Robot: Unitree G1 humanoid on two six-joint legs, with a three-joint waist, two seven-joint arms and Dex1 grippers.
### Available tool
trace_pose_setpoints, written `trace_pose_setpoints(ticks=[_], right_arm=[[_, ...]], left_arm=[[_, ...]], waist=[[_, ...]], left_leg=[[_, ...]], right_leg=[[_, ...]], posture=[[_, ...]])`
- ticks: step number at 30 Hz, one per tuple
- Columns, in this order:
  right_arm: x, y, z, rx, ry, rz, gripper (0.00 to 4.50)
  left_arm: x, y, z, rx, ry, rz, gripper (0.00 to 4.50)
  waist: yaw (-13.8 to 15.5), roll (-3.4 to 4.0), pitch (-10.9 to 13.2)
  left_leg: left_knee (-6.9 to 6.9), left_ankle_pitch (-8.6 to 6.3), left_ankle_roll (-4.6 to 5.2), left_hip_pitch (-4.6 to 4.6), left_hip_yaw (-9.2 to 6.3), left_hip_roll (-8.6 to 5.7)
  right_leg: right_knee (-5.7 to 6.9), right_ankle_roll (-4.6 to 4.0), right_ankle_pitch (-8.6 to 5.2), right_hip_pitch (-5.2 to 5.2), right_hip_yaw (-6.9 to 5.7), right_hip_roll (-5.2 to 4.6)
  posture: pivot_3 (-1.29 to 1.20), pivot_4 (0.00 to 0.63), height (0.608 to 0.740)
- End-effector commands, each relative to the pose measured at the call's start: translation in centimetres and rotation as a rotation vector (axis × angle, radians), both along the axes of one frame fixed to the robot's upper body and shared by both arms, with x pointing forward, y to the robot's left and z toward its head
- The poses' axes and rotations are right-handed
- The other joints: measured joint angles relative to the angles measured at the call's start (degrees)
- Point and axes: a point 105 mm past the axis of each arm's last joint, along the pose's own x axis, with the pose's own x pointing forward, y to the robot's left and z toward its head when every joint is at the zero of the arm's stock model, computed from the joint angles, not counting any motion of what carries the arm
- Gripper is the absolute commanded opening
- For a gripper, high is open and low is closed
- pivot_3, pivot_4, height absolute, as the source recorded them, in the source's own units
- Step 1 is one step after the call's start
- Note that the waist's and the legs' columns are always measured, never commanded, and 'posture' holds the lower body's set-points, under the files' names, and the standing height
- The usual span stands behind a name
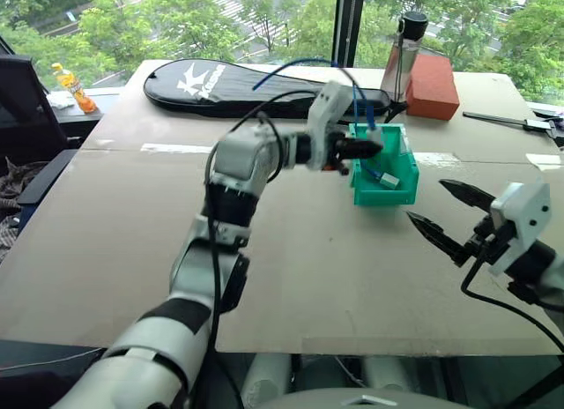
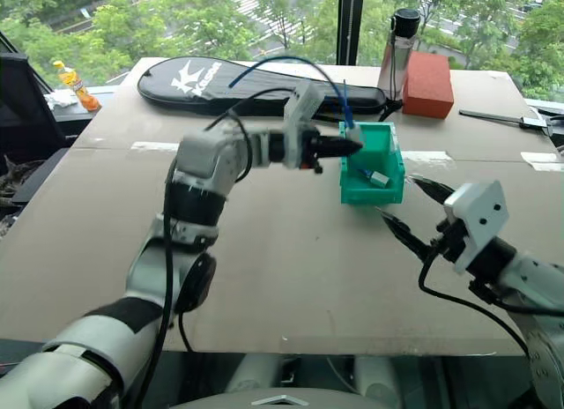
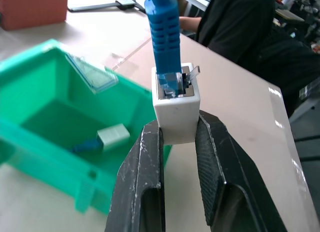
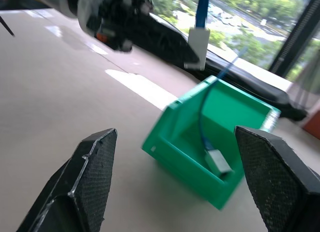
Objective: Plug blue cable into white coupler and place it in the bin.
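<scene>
Left wrist view: the white coupler is pinched between the two black fingers of the left gripper, and the blue cable has its plug seated in the coupler's socket. The coupler hangs above the near-left wall of the bin, which stands on the table. The cable arcs up and back from the coupler over a black racket bag.

Inside the bin lies a second small white block with a short blue cord attached, resting on the floor of the bin.

Right wrist view adds the bin's open interior from the near side, with that block near one corner.

Right gripper hovers to the right of the bin, apart from it, fingers spread wide and holding nothing.

Behind the bin stand a red block and a bottle.
</scene>
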Motion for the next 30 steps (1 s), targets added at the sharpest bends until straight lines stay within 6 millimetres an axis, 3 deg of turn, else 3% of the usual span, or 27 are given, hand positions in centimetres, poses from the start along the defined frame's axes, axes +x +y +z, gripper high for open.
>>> trace_pose_setpoints(ticks=[1,4,6,13,14,15,22,27,30], right_arm=[[-0.9,-1.5,0.7,-0.034,-0.066,-0.139,3.65],[-1.5,-2.0,0.1,-0.040,-0.058,-0.191,3.65],[-1.8,-2.0,0.1,-0.035,-0.062,-0.208,3.74],[-2.0,-1.8,0.8,0.058,-0.077,-0.183,3.74],[-1.8,-1.7,1.0,0.066,-0.076,-0.159,4.30],[-1.7,-1.6,1.1,0.066,-0.074,-0.143,4.48],[0.2,-3.5,1.6,0.004,-0.015,-0.024,4.48],[0.9,-5.2,1.9,-0.033,0.015,0.025,4.48],[1.5,-5.6,2.3,-0.049,0.009,0.056,4.48]], left_arm=[[1.6,-1.1,-0.7,0.041,0.074,0.078,0.28],[2.3,-2.4,-1.4,0.092,0.085,0.091,0.28],[2.9,-2.8,-1.9,0.097,0.133,0.146,1.33],[2.5,-2.8,-1.1,0.100,0.185,0.109,3.72],[2.4,-2.5,-0.9,0.098,0.194,0.099,4.17],[2.3,-2.2,-0.7,0.097,0.199,0.092,4.48],[-0.6,1.9,2.2,-0.010,0.143,-0.040,4.48],[-2.4,6.1,1.6,-0.120,-0.210,0.067,4.48],[-4.3,8.9,0.3,-0.155,-0.296,0.087,4.48]], waist=[[-0.3,-0.02,0.0],[-0.4,-0.03,0.0],[-0.5,-0.06,0.1],[-0.2,-0.07,0.1],[-0.3,-0.07,0.1],[-0.3,-0.07,0.1],[-0.6,-0.04,0.2],[-0.2,0.04,0.1],[-0.2,0.02,0.2]], left_leg=[[-0.02,0.00,0.00,0.06,0.05,0.00],[-0.15,0.00,0.00,0.16,0.14,0.00],[-0.17,0.00,0.00,0.15,0.16,0.02],[-0.19,0.00,0.00,0.06,0.16,0.07],[-0.19,0.00,0.00,0.06,0.20,0.07],[-0.19,0.00,0.00,0.07,0.24,0.06],[-0.21,0.00,0.00,0.10,0.24,0.10],[-0.43,0.04,-0.09,0.17,0.23,0.11],[-0.43,0.13,-0.25,0.18,0.24,0.10]], right_leg=[[0.00,0.02,-0.01,0.02,0.06,0.02],[0.00,0.01,-0.02,0.00,0.18,0.13],[0.00,0.00,-0.02,-0.06,0.23,0.21],[-0.03,-0.01,-0.01,-0.11,0.24,0.15],[-0.05,-0.01,-0.01,-0.11,0.27,0.13],[-0.05,-0.01,-0.01,-0.11,0.31,0.12],[-0.01,-0.23,0.11,-0.12,0.34,0.10],[-0.03,-0.25,0.11,-0.11,0.46,-0.03],[-0.05,-0.26,0.13,-0.11,0.58,-0.07]], posture=[[0.00,0.150,0.740],[0.00,0.150,0.740],[0.00,0.150,0.740],[0.00,0.150,0.740],[0.00,0.150,0.740],[0.00,0.150,0.740],[0.00,0.150,0.740],[0.00,0.150,0.740],[0.00,0.150,0.740]])
